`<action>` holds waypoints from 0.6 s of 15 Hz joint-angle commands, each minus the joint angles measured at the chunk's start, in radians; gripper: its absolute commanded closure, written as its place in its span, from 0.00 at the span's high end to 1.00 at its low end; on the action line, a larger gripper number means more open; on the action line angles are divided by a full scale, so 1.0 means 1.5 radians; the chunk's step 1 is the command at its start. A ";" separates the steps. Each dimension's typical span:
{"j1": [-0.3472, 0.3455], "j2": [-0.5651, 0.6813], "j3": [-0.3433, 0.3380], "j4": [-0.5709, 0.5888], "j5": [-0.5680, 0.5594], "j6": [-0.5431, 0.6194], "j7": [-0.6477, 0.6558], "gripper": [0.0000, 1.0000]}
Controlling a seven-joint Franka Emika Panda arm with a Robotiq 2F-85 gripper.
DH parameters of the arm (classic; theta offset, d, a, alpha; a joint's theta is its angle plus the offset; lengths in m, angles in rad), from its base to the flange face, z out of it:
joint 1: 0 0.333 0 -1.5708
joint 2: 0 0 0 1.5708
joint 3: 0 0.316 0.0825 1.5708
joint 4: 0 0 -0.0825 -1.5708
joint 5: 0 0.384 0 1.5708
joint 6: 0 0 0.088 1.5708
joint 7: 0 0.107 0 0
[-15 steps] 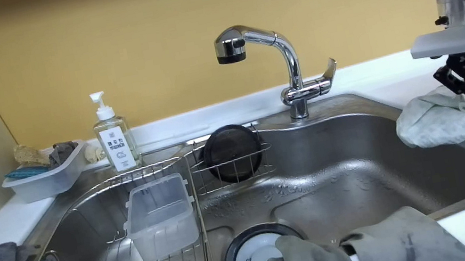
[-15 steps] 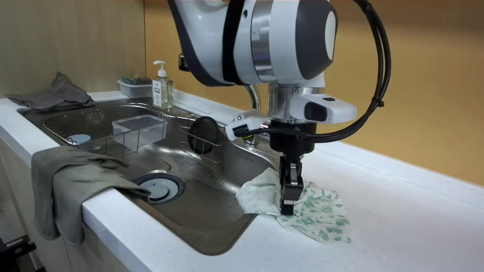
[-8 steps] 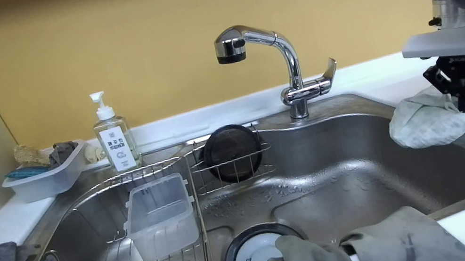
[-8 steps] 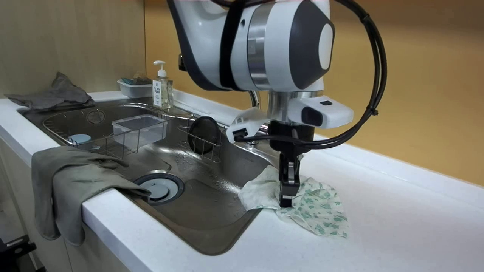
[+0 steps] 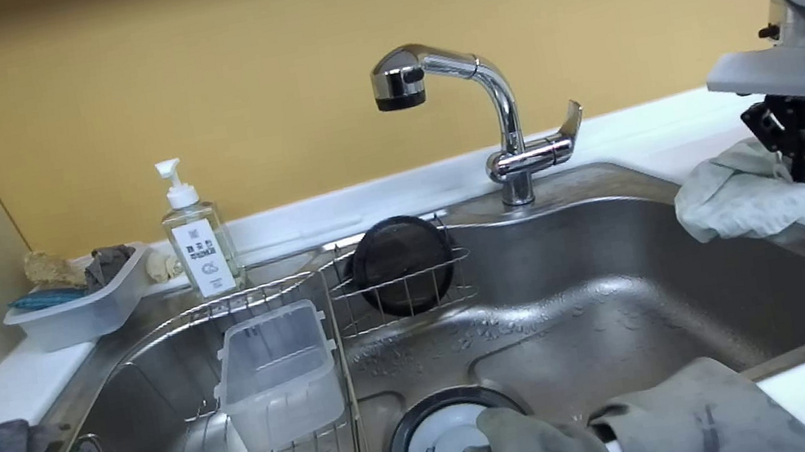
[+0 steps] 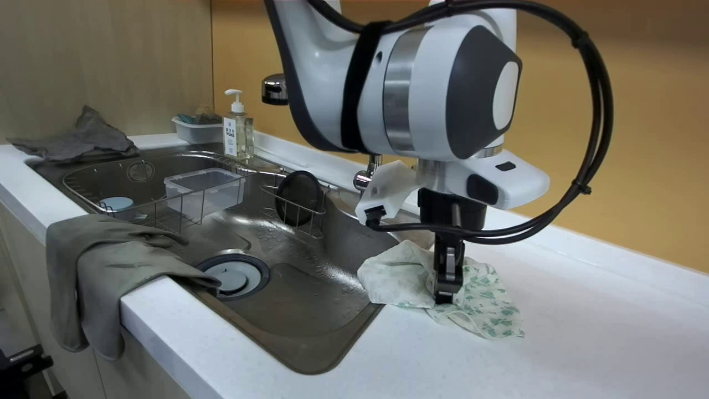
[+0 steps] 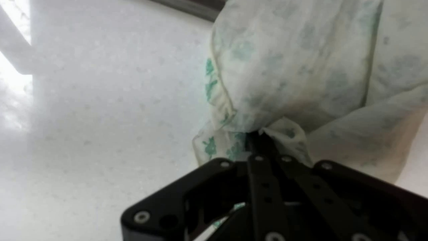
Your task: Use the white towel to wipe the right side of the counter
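Observation:
The white towel with green prints (image 5: 737, 200) lies bunched at the right rim of the sink, as seen in an exterior view. In an exterior view (image 6: 393, 277), part of it hangs over the sink edge and a flat part lies on the white counter (image 6: 581, 332). My gripper (image 6: 445, 296) points down and is shut on the towel, with fingertips close to the counter. In the wrist view, my gripper's fingers (image 7: 259, 142) are together, and the towel (image 7: 284, 67) bulges in front of them. The fingertips are partly hidden by cloth.
The steel sink (image 6: 316, 346) adjoins the towel. The faucet (image 5: 507, 116) stands behind the sink. A wire rack holds a clear container (image 5: 281, 380) and a black lid (image 5: 403, 266). Grey-green gloves (image 6: 127, 266) drape over the front edge. A soap bottle (image 5: 200, 237) stands at the back.
My gripper has dragged the towel along the counter toward the back wall, first slightly toward the sink, then away from it. It stays shut on the towel. The wrist is more tilted.

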 commanded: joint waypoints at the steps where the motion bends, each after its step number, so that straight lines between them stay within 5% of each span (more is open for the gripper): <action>1: 0.008 0.060 -0.005 0.036 0.026 0.033 0.018 0.00; 9: 0.032 0.121 -0.009 0.093 0.080 0.062 0.011 0.00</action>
